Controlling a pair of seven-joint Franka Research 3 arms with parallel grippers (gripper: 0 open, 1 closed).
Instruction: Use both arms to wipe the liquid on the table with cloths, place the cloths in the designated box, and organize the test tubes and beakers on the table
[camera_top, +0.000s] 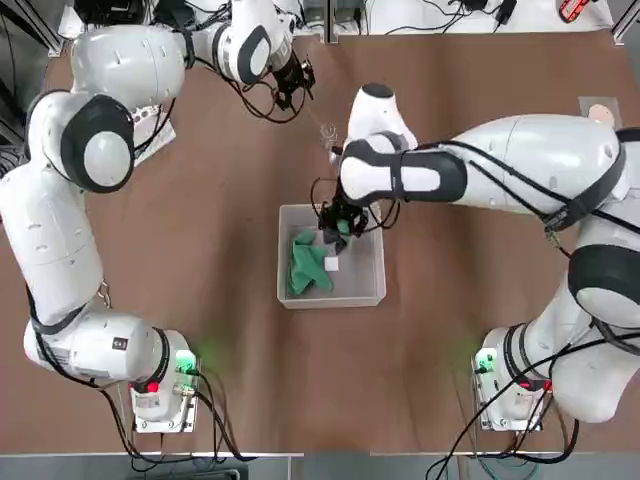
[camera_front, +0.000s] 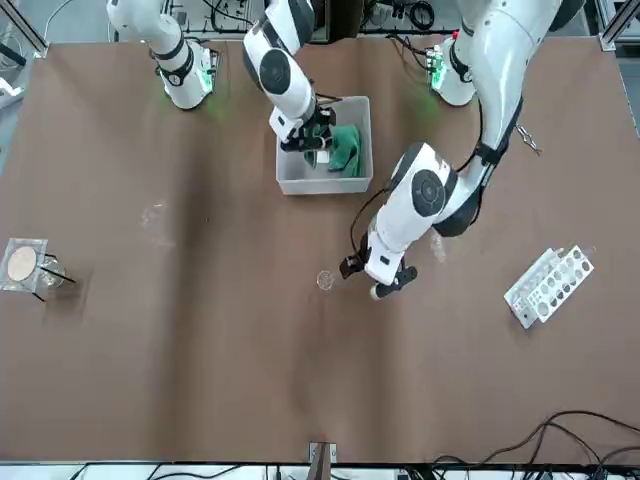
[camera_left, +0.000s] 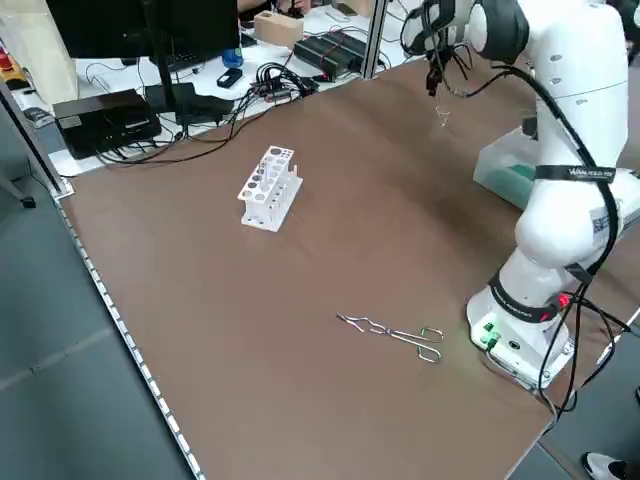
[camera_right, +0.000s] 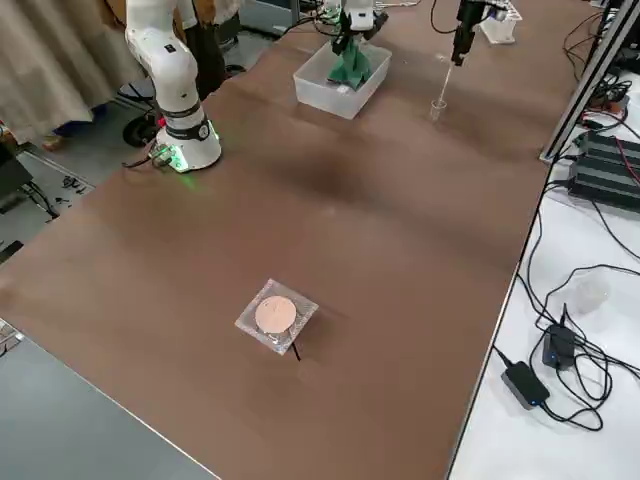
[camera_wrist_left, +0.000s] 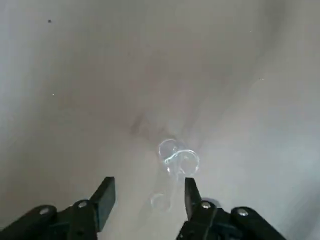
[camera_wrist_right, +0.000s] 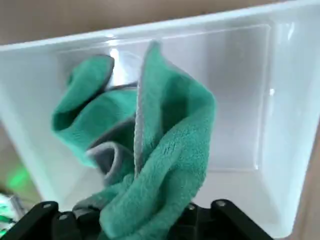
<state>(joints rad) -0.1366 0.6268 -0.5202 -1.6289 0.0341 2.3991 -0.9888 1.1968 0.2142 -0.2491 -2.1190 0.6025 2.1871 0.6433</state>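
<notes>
A small clear glass beaker (camera_wrist_left: 176, 160) stands on the brown table (camera_top: 200, 250) toward the far side, also seen as the beaker (camera_top: 328, 132) from above. My left gripper (camera_wrist_left: 147, 192) hovers over it, open, its fingertips a little short of the glass on either side. My right gripper (camera_top: 340, 222) hangs over the far edge of the white box (camera_top: 372, 290), shut on a green cloth (camera_wrist_right: 170, 150) that drapes down into the box. More green cloth (camera_top: 308, 265) lies bunched on the box floor. No test tubes show.
A white rack (camera_front: 548, 286) with round holes lies far out on my left side. Metal tongs (camera_left: 392, 333) rest near the left arm's base. A clear square dish (camera_front: 22, 264) holding a tan disc sits near the middle of the right edge. A faint pale smear (camera_front: 155, 215) marks the table.
</notes>
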